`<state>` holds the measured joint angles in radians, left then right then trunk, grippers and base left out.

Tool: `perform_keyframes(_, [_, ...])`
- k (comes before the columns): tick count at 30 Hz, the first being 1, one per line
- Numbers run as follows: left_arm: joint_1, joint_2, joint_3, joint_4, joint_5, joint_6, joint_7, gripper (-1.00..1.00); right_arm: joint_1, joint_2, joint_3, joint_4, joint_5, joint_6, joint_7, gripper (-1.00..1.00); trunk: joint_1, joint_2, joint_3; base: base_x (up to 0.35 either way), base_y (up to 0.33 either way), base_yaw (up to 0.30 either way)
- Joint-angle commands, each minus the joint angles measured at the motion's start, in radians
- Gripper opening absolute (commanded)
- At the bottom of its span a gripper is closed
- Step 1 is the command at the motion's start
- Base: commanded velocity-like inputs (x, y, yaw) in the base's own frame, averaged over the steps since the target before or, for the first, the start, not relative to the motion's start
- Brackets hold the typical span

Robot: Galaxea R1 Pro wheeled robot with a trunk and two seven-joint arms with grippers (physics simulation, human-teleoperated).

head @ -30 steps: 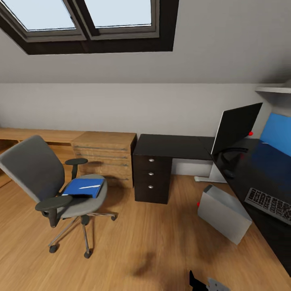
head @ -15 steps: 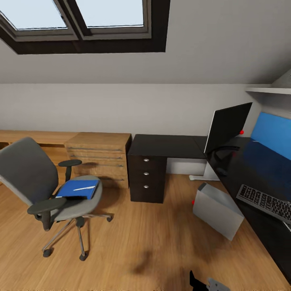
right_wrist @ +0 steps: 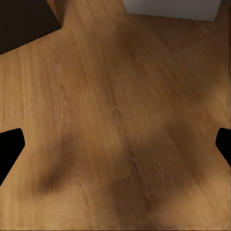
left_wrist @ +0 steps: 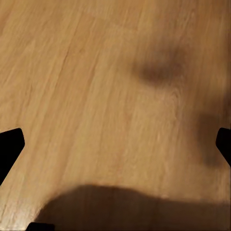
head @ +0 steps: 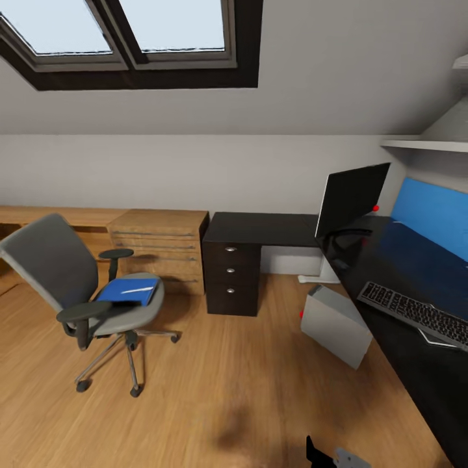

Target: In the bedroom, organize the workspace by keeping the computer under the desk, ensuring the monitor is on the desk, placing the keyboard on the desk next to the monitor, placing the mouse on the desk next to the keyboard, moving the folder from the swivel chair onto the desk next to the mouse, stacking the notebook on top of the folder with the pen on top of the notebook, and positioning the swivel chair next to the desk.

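While the robot stands off on the wood floor [head: 214, 364], holdings read as follows.

- Swivel chair [head: 78, 286], at nine o'clock, well apart from the desk [head: 260, 229]; not yet positioned.
- Folder [head: 128, 290], flat on the chair seat, a pale pen [head: 138, 290] lying on it; awaiting transfer.
- Monitor [head: 351, 198] and keyboard [head: 416, 314], on the desk at three o'clock; apparently already placed.
- Computer [head: 335, 325], on the floor beside the desk edge, tilted.
- Left gripper [left_wrist: 115, 154] and right gripper [right_wrist: 115, 154]: jaws wide apart over bare floor, holding nothing, likely in transit.
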<state>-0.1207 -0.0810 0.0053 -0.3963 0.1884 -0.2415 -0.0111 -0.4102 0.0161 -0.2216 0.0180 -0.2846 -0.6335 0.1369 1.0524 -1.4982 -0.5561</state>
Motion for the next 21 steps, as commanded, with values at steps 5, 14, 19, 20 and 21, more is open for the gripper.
perform_keyframes(5, [0.000,0.000,0.001,0.001,0.006,-0.002,-0.001,1.00,-0.001,0.003,-0.004,0.002,-0.010,-0.005,0.010,1.00,-0.001,-0.001,-0.001,-0.325,-0.056,0.000])
perform_keyframes(14, [0.000,-0.001,0.000,0.001,0.005,-0.002,0.000,1.00,-0.001,0.002,-0.004,0.002,-0.010,-0.005,0.010,1.00,-0.001,-0.001,-0.001,-0.231,-0.195,0.000])
perform_keyframes(19, [0.000,0.000,0.001,0.001,0.005,-0.002,0.002,1.00,-0.001,0.002,-0.004,0.002,-0.010,-0.005,0.010,1.00,-0.001,-0.001,-0.001,-0.161,-0.190,0.000])
perform_keyframes(20, [0.000,0.000,0.001,0.001,0.005,-0.002,0.002,1.00,-0.001,0.002,-0.004,0.002,-0.010,-0.005,0.010,1.00,-0.001,-0.001,-0.001,-0.125,-0.200,0.000])
perform_keyframes(21, [0.000,0.000,0.001,0.001,0.005,-0.002,0.002,1.00,-0.001,0.002,-0.004,0.002,-0.010,-0.005,0.010,1.00,-0.001,-0.001,-0.001,-0.105,-0.223,0.000])
